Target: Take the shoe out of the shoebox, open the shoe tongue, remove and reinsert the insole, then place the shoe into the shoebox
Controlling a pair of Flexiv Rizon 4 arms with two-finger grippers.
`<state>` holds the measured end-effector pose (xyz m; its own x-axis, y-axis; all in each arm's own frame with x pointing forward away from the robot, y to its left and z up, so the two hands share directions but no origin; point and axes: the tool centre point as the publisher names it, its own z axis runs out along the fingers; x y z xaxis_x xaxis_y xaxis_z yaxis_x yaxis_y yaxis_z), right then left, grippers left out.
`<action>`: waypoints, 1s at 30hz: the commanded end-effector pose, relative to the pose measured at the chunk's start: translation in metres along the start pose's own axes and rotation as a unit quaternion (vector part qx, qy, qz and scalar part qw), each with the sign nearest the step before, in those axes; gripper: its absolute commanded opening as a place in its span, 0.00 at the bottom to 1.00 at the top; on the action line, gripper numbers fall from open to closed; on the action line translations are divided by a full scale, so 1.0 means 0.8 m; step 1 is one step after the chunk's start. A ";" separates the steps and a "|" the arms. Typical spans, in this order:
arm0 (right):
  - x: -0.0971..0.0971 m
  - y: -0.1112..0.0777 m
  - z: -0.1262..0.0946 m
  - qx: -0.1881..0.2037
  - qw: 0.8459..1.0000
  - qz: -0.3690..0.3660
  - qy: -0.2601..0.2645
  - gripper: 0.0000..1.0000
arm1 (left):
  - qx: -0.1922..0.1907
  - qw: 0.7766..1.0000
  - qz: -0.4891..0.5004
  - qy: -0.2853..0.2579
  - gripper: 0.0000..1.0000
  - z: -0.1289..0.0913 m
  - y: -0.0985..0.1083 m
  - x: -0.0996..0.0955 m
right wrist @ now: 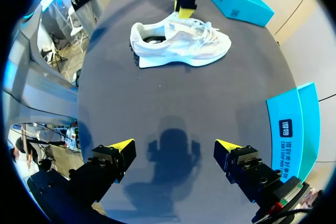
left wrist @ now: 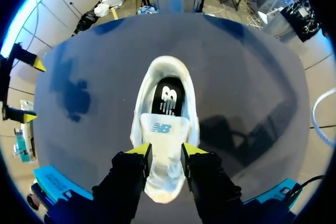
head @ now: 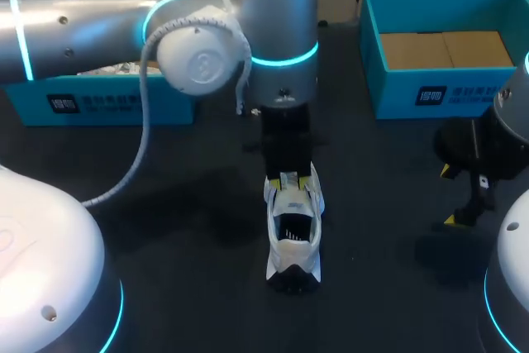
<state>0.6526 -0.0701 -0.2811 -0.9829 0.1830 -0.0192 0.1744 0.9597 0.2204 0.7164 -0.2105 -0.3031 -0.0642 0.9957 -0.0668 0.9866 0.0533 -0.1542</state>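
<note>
Shoe (head: pixel 293 233) sits upright on the dark table (head: pixel 190 204) right under the left gripper (left wrist: pixel 166 156), which looks to be letting go of the tongue (left wrist: pixel 164 129) (kinda hard to see), while the right gripper (right wrist: pixel 176 153) hangs well off to the side, fingers spread wide.

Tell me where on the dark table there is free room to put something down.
Free: the dark table between the white sneaker and the right gripper, and the patch on the sneaker's other side. Crowded: over the sneaker, where the left gripper stands, and the far edge, with the blue cardboard shoebox and another blue box.
</note>
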 end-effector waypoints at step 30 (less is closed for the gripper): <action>0.001 0.000 0.001 0.000 1.000 0.000 -0.001 1.00 | 0.032 0.933 -0.358 -0.005 1.00 -0.050 -0.061 0.043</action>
<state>0.6526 -0.0700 -0.2811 -0.9829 0.1830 -0.0193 0.1744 0.9597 0.2204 0.6835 -0.1838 -0.2610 -0.5670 0.8198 0.0806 0.7842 0.5672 -0.2519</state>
